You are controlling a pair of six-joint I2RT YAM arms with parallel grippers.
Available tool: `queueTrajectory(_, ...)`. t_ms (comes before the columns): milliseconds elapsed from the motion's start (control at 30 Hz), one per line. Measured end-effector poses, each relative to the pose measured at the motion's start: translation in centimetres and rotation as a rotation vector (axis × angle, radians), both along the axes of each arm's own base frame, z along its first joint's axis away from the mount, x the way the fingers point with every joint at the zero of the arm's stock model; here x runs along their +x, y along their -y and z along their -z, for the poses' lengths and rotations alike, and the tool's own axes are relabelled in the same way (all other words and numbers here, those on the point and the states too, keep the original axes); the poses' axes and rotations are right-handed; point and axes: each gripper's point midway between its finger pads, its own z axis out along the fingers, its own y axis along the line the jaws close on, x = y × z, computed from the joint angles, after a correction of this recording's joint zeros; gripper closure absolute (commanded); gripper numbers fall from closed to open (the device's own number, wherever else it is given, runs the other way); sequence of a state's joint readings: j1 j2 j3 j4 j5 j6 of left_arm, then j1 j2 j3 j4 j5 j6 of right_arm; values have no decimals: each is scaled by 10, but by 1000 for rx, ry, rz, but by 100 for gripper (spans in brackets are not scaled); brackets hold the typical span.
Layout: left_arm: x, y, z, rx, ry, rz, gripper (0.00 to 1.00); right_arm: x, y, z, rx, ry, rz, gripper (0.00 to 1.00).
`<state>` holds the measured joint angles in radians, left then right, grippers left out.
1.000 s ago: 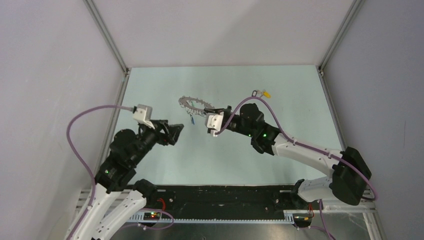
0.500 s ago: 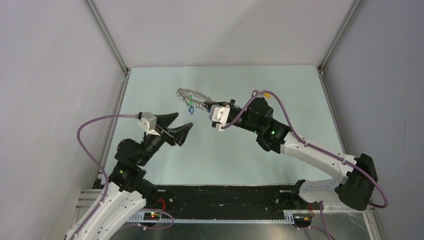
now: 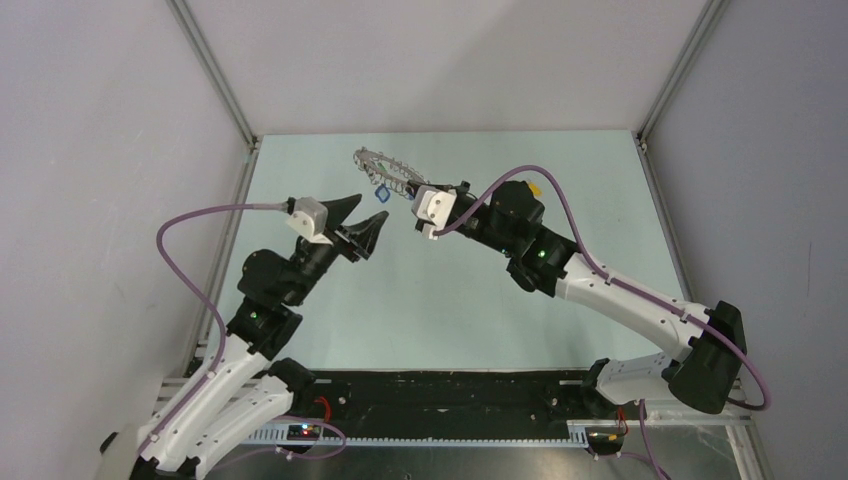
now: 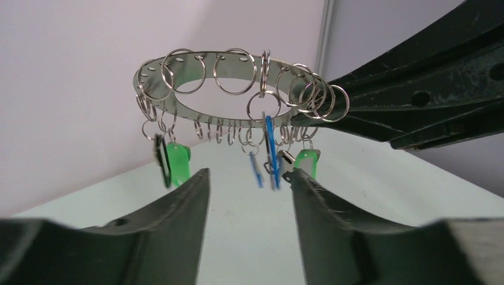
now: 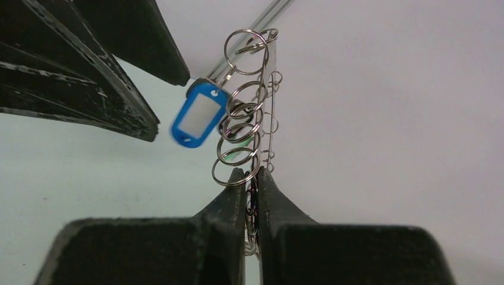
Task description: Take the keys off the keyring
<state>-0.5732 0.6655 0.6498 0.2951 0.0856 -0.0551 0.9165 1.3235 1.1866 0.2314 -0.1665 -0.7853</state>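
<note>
Above the pale table (image 3: 450,290), the right gripper (image 5: 251,178) is clamped tight on the rim of the keyring (image 4: 208,114), holding it in the air. The keys (image 4: 178,161), with blue, green and dark heads, dangle from small rings beneath it. The left gripper (image 4: 249,175), fingers spread apart, sits just below them, touching nothing.

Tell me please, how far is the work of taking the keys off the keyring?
Done: the right gripper is shut on the keyring and holds it above the table. In hand: the open left gripper faces the hanging keys. Left: green and blue keys all hang on the ring; none is gripped yet.
</note>
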Motion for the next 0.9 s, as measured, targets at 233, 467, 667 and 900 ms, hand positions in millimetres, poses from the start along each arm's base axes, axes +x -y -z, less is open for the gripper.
queueTrajectory(233,12,6,-3,19,9,-9,48,2,-3,1,-11,-11,-2,100)
queueTrajectory(467,13,6,-6,21,19,-13,61,3,-6,12,-34,-36,-8,100)
queueTrajectory(667,15,5,-6,21,18,-23,62,1,-7,13,-29,-48,-16,100)
queueTrajectory(900,17,3,-5,23,15,-40,99,0,-8,15,-33,-60,-26,100)
